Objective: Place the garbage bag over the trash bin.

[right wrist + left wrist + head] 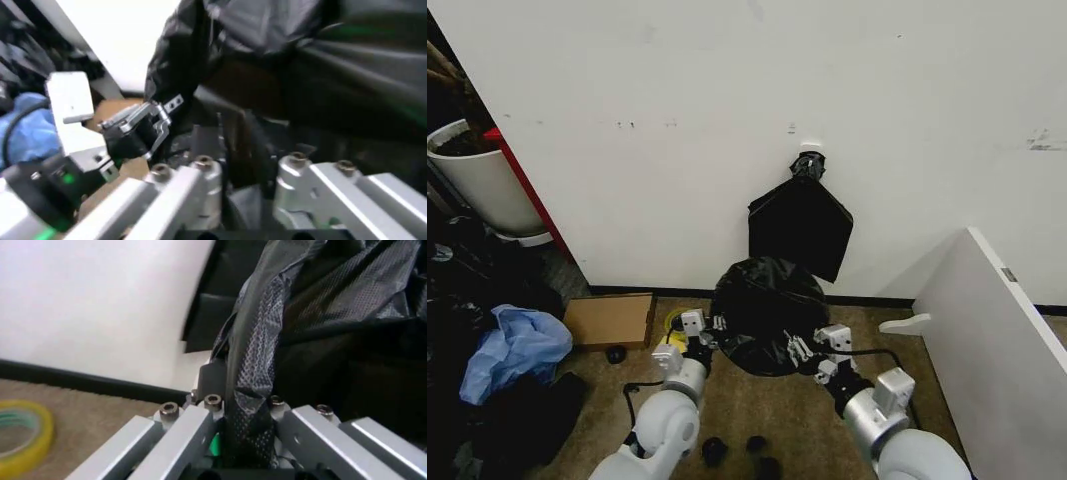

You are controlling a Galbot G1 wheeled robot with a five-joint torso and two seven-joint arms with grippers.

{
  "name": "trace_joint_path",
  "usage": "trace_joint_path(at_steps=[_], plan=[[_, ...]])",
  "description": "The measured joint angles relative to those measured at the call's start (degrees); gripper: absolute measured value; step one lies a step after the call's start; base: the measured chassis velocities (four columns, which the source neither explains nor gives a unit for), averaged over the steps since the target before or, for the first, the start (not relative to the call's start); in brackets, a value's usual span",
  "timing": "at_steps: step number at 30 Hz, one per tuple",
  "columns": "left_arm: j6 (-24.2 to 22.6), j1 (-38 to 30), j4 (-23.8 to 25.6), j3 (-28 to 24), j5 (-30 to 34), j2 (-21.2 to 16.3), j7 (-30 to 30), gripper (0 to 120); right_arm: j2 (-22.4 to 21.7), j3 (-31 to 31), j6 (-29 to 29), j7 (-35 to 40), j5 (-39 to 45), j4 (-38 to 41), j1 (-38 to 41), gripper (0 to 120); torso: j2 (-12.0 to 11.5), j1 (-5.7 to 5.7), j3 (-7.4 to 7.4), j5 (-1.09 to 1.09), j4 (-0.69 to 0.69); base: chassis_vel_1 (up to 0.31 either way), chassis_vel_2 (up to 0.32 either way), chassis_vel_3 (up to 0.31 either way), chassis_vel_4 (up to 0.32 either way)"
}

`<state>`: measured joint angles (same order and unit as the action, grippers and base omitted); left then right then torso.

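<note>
Nearest to us, our left end effector (710, 330) is clamped on the left edge of the garbage bag (767, 312); in the left wrist view a twisted fold of the glossy black plastic (250, 390) runs down between the two metal fingers (193, 432), pinched tight there. Our right end effector (799, 350) grips the opposite edge of the same bag, and in the right wrist view the plastic (267, 75) is caught between its fingers (200, 190), with the left end effector (143, 125) just across from it, also against the bag. Between the two, the garbage bag hangs as a rounded, wrinkly black mass just above the brownish floor (757, 410), close to the wall. Beside the left end effector a roll of yellow tape (672, 325) lies on the floor, and a flat cardboard box (609, 320) sits left of that. A pale blue plastic bag (515, 350) lies further left among dark clutter. Behind the garbage bag, a flat kite-shaped black bundle (799, 225) hangs by its knotted top on the white wall (727, 120). A large white planter pot (482, 180) stands far left.
</note>
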<state>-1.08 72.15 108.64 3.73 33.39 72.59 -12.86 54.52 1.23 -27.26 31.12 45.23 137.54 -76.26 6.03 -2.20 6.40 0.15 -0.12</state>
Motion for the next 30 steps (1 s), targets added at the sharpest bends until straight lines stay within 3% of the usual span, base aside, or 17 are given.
trace_joint_path(at_steps=[2,8,18,30], plan=[[1.02,0.23,-0.09,-0.82,-1.76,0.03,0.68,0,1.24,-1.54,-3.16,4.42,1.25,-0.21,2.60,2,0.00,0.00,0.00,0.00,0.00,0.000,0.000,0.000,0.000],[2.55,1.08,-0.16,-2.18,-5.45,-0.29,1.58,0,3.18,-3.68,-6.38,11.22,1.27,-2.68,6.40,0,0.00,0.00,0.00,0.00,0.01,0.000,0.000,0.000,0.000],[5.16,2.89,-1.34,-5.83,-11.68,0.90,1.87,0,7.70,-5.06,-4.75,22.19,-5.17,-17.24,11.58,0,0.00,0.00,0.00,0.00,0.00,0.000,0.000,0.000,0.000],[5.37,3.64,-1.86,-5.89,-12.22,1.43,1.65,0,9.21,-6.91,-4.29,22.90,-5.78,-20.09,13.29,0,0.00,0.00,0.00,0.00,0.01,0.000,0.000,0.000,0.000]])
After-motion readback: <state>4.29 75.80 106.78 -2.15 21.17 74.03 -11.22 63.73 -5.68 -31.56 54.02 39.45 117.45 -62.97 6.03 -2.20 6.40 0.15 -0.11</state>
